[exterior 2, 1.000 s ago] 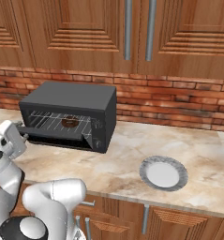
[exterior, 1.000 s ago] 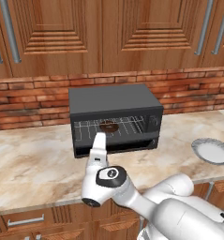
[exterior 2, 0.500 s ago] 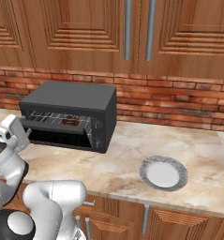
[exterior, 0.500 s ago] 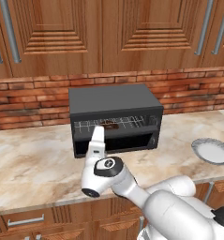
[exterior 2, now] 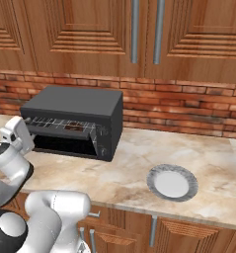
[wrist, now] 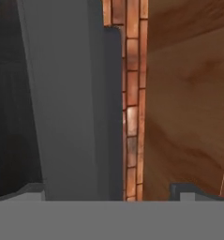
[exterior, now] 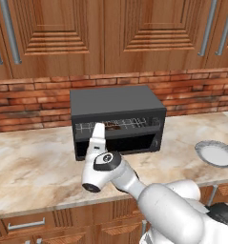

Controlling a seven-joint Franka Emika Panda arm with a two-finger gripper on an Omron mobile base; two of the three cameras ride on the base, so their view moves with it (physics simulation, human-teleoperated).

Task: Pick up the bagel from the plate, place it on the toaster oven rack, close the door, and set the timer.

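Already swung most of the way up since a second ago, door (exterior: 116, 126), with bagel (exterior 2: 73, 127) on rack. Gripper (exterior: 98, 133) spread wide, pinching nothing, nudging it shut; timer next.

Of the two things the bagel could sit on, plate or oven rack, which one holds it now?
The toaster oven rack holds the bagel, a dark ring inside the oven; the plate on the counter lies bare.

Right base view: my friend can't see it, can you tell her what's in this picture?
A black toaster oven sits on a marble counter, with a bagel on its wire rack. The robot's white hand is at the oven's left front. An empty white plate lies to the right.
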